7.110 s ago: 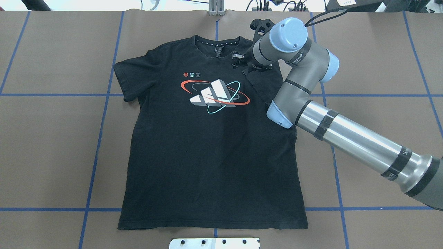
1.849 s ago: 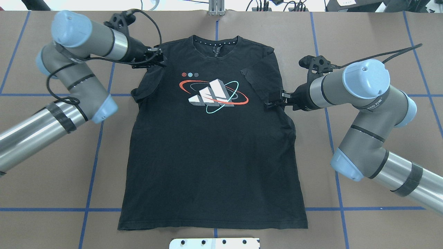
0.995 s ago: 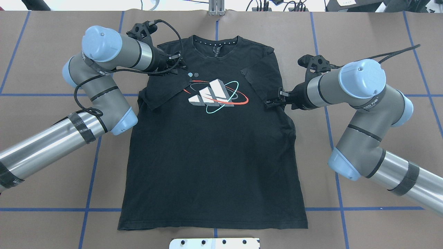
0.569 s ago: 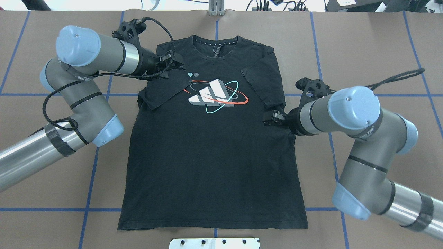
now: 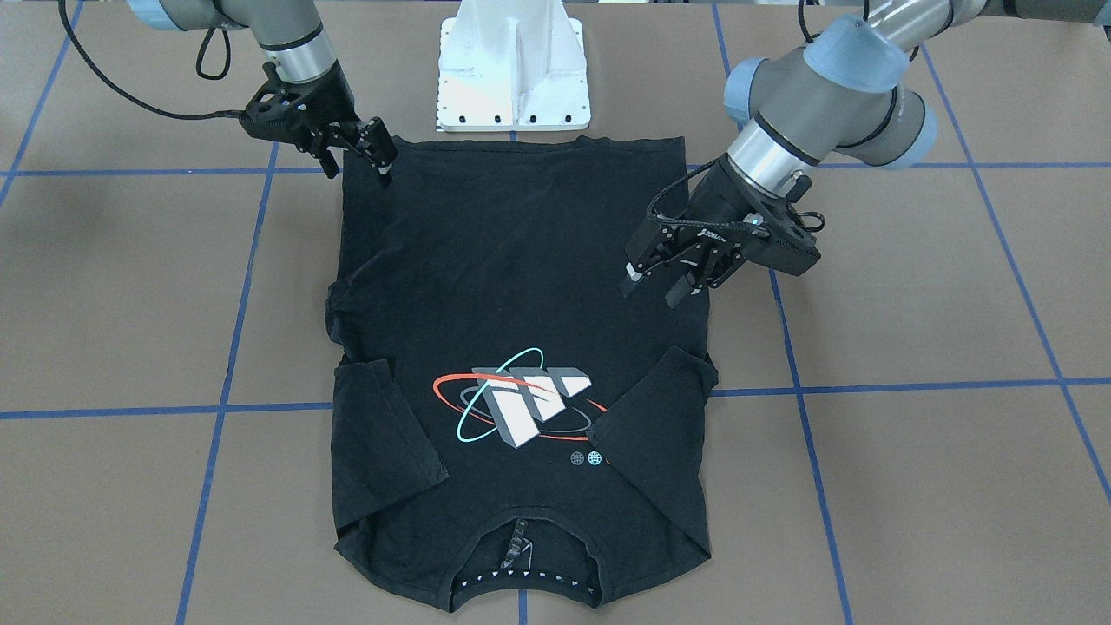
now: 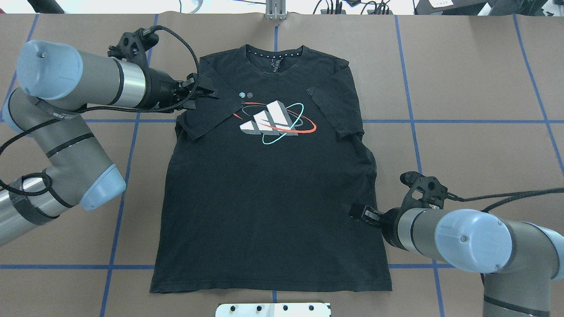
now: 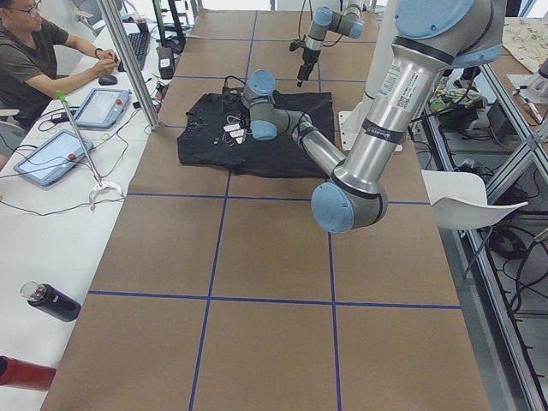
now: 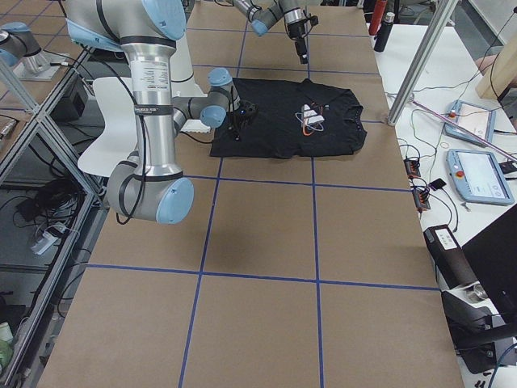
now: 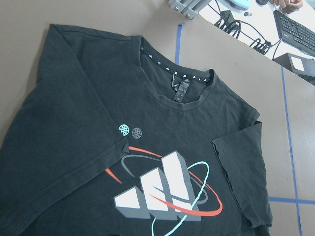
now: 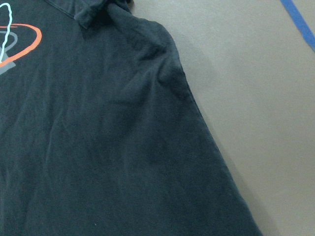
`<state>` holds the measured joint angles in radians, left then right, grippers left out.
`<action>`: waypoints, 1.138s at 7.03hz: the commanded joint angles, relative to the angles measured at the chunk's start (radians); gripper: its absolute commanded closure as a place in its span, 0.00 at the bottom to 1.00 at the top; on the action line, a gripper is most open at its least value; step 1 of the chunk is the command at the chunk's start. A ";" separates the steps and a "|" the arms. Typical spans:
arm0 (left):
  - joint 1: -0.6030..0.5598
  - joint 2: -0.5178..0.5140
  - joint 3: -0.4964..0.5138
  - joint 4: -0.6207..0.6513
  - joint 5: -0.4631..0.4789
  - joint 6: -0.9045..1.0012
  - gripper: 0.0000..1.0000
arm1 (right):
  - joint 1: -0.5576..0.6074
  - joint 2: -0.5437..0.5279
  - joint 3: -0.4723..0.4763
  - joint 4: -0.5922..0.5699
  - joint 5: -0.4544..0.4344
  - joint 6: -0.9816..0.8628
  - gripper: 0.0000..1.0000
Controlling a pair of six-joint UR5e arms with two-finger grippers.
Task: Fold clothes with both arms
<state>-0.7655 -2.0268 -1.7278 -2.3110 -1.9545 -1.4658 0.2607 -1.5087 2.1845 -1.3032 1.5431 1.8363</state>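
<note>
The black T-shirt [image 6: 273, 198] lies flat and graphic side up on the brown table, collar at the far edge. Both sleeves are folded inward onto the chest. It also shows in the front view [image 5: 512, 252], the left wrist view [image 9: 74, 123] and the right wrist view [image 10: 98, 147]. My left gripper [image 6: 210, 93] [image 5: 653, 289] is open and empty, hovering high above the folded left sleeve. My right gripper [image 6: 357, 211] [image 5: 358, 161] is open and empty at the shirt's right side edge, between armpit and hem.
The white base block [image 5: 514, 69] stands at the near table edge by the shirt's hem. Blue tape lines cross the table. A person sits at a side bench with tablets [image 7: 51, 154] and bottles [image 7: 47, 301] beyond the far table edge.
My left gripper folded the left sleeve inward, let go and drew back left. My right gripper left the folded right sleeve and moved down the shirt's right side toward the hem.
</note>
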 commanded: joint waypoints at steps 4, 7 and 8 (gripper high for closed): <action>0.003 0.045 -0.071 -0.001 -0.040 -0.001 0.22 | -0.102 -0.110 0.070 -0.002 -0.028 0.168 0.01; 0.006 0.054 -0.081 -0.004 -0.021 0.001 0.20 | -0.198 -0.113 0.066 -0.011 -0.127 0.383 0.03; 0.009 0.059 -0.085 -0.004 -0.011 0.001 0.20 | -0.201 -0.113 0.049 -0.011 -0.129 0.446 0.06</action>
<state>-0.7586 -1.9723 -1.8075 -2.3151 -1.9753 -1.4650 0.0744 -1.6206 2.2475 -1.3127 1.4269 2.2039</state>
